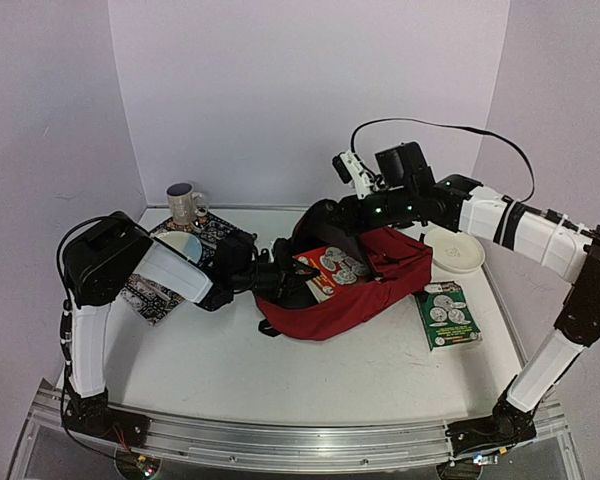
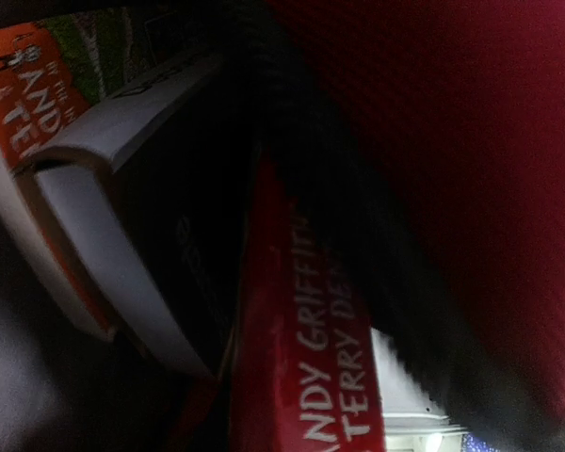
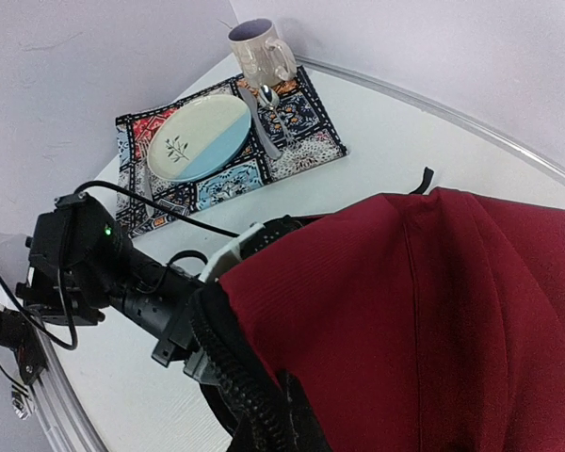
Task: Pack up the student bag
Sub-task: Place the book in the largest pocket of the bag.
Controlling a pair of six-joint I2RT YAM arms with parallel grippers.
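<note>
The student bag (image 1: 385, 285), dark red, lies on its side mid-table with its mouth facing left. My right gripper (image 1: 325, 225) holds its upper flap raised; in the right wrist view red fabric (image 3: 433, 320) and the black zip edge (image 3: 245, 386) cover the fingers. My left gripper (image 1: 277, 275) reaches into the mouth, its fingers hidden. A red-orange book (image 1: 335, 268) shows in the opening. The left wrist view shows a red book spine (image 2: 311, 358), a book with white pages (image 2: 104, 217) and the bag's wall (image 2: 471, 141) close up.
A green book (image 1: 448, 315) lies right of the bag, a white plate (image 1: 458, 250) behind it. At back left a patterned placemat (image 1: 150, 295) carries a blue-cream plate (image 1: 180, 245) and a mug (image 1: 185, 203). My left arm (image 3: 122, 282) crosses the table.
</note>
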